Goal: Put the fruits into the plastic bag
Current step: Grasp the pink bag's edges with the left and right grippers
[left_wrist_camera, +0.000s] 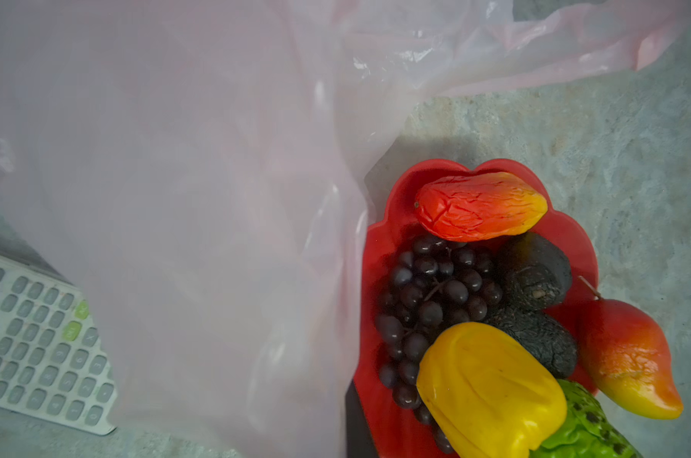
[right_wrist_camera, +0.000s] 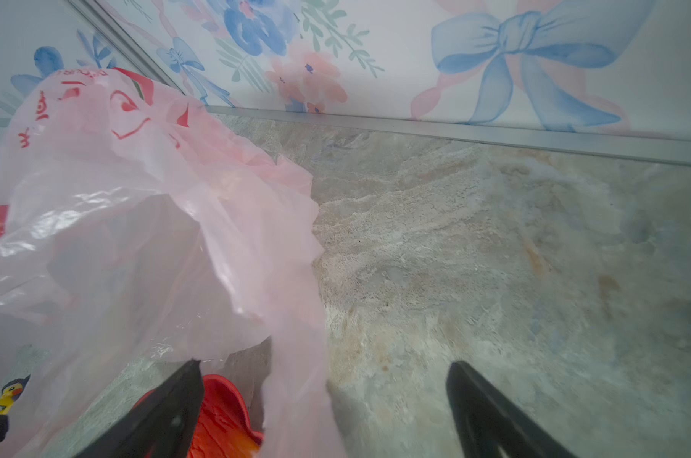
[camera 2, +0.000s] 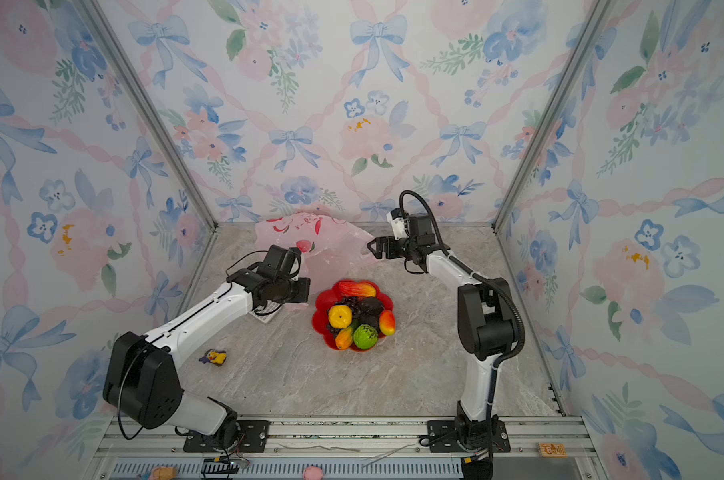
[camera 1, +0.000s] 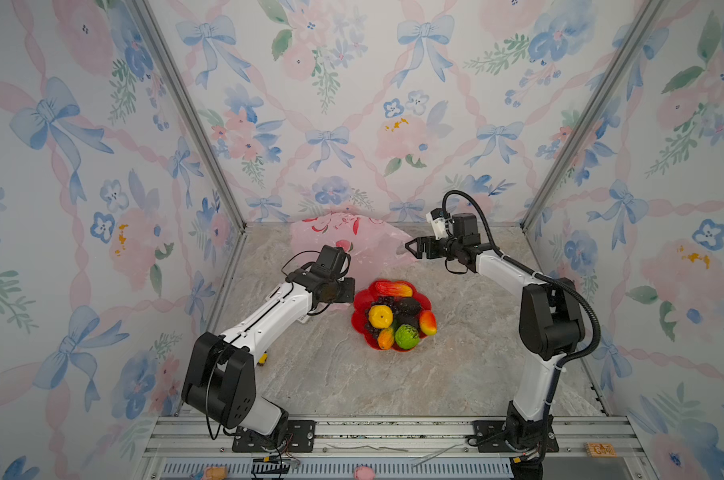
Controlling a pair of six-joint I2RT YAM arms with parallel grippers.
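Pink, thin and crinkled: the plastic bag [camera 1: 352, 237], standing at the upper middle of both top views, against the back wall of the stone-patterned table [camera 1: 331, 374]. Pinched at one edge by the left gripper [camera 1: 345, 291], pressed tight together left of centre, with film stretched across most of the left wrist view. Drawn out on its other side toward the right gripper [camera 1: 410, 246], spread wide right of centre, a loose strip of bag hanging between its black fingers [right_wrist_camera: 169, 408] in the right wrist view, clamped by neither. Just below the bag, at mid-frame: the fruits [camera 1: 397, 316], all heaped on a red flower-shaped plate [camera 1: 362, 299], yellow, green, red-yellow, blackish, dark grapes, none in the bag. Under the left wrist, a grey calculator [camera 2: 264, 316]; at lower left, beside that arm, a small duck toy [camera 2: 214, 357].
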